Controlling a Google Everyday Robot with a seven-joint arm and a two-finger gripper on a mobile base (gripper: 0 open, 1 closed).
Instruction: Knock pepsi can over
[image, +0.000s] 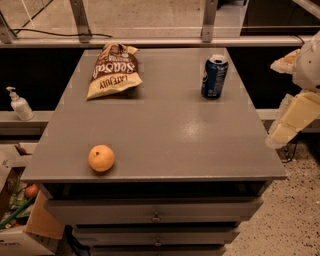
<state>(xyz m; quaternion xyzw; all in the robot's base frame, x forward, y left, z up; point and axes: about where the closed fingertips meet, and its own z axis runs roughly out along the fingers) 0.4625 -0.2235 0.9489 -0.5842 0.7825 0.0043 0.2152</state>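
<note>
in the camera view we see the pepsi can (214, 76), a small dark-blue metal cylinder with a silver top and white markings down its side. it stands upright on the grey flat-topped table (165, 135), near the far right corner. the white marks on the can are too small for us to read.

well to the left of the can, at about the same depth, lies a brown-and-cream snack bag (113, 70), flat on the table. its cream lower band reads "latejuly", and we cannot read the larger script on its brown part for sure. nearer to us than the can, and far to its left, a round orange fruit (101, 158) sits close to the table's front edge.

the cream-coloured gripper (295, 112) hangs to the right of the can, beyond the table's right edge and well apart from the can. it is spread wide open.

the table top is smooth with a dull shine, and grey drawers (156, 212) with small knobs sit below it. far left of the can a white pump bottle (20, 104) stands on a low ledge. below right of the can is a speckled floor (295, 210).
</note>
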